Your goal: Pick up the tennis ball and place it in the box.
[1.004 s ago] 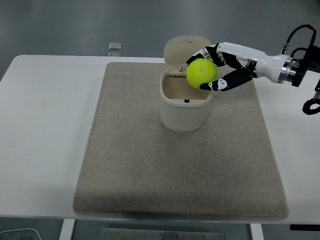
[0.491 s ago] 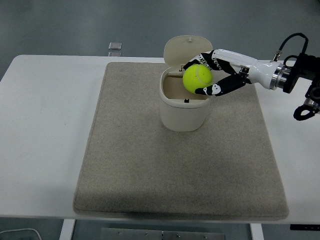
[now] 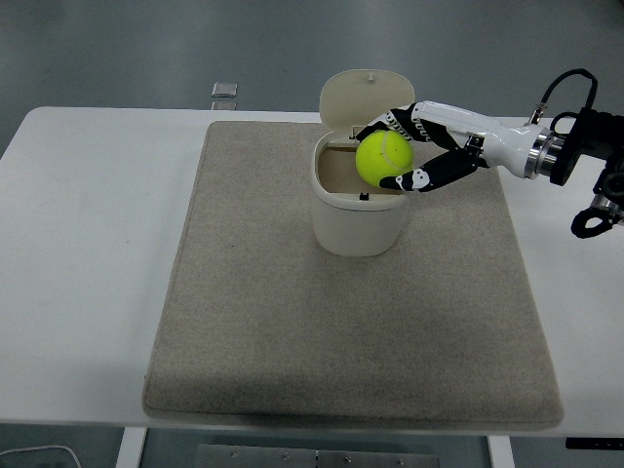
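A yellow-green tennis ball [image 3: 383, 158] hangs over the right side of the box's opening, held in my right hand [image 3: 398, 151]. The black fingers [image 3: 421, 176] curl around the ball from above and below. The box [image 3: 359, 210] is a cream, rounded tub standing on the mat's far middle, its hinged lid [image 3: 366, 97] tipped up and back. Part of the brown inside of the box shows left of the ball. My right arm reaches in from the right edge. The left arm is out of the picture.
A beige mat [image 3: 341, 322] covers most of the white table [image 3: 88, 244]. A small clear square object [image 3: 224, 91] lies at the table's far edge, left of the box.
My right hand has carried the ball left and down, from above the box's right rim to just over its opening. In the last half second it barely moved.
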You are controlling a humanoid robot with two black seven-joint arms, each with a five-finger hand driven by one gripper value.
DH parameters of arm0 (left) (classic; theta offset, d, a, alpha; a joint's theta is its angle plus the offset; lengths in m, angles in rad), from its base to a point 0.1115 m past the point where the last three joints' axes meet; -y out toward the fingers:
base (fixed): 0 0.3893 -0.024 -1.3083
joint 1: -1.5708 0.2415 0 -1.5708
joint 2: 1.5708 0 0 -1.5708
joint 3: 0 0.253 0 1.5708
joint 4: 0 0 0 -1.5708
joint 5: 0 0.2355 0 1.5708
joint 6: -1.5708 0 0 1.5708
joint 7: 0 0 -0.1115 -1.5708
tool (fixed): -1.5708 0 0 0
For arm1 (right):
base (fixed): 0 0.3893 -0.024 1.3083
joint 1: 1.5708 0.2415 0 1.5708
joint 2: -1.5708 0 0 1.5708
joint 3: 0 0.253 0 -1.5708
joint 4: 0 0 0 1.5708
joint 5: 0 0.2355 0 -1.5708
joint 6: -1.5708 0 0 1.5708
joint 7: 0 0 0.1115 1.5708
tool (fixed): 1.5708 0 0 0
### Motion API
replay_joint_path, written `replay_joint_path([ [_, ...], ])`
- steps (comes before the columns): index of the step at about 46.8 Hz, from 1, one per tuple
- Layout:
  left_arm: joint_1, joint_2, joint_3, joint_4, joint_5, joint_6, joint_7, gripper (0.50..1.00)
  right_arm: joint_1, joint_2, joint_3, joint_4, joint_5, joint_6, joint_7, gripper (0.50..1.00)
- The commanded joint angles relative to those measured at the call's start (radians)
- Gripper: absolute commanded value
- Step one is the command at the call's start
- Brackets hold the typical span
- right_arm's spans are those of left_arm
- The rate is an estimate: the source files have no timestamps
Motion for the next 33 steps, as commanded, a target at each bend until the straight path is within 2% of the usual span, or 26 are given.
replay_joint_path([
  [1,0.000,0.000,0.000,0.000,-0.001,0.000,0.000,0.992,0.001,0.000,0.001,0.000,0.001,0.000,0.000,0.850],
  [12,0.000,0.000,0.000,0.000,0.001,0.000,0.000,0.992,0.001,0.000,0.001,0.000,0.001,0.002,0.000,0.850],
  [17,0.000,0.000,0.000,0.000,0.001,0.000,0.000,0.992,0.004,-0.009,0.005,0.002,0.008,0.028,0.002,0.850],
  [22,0.000,0.000,0.000,0.000,0.001,0.000,0.000,0.992,0.005,-0.028,0.024,0.002,0.052,0.133,0.002,0.850],
  [26,0.000,0.000,0.000,0.000,-0.001,0.000,0.000,0.992,0.007,-0.077,0.025,0.002,0.127,0.232,0.002,0.850],
  [33,0.000,0.000,0.000,0.000,0.001,0.000,0.000,0.992,0.001,-0.143,0.036,0.000,0.241,0.306,0.002,0.850],
])
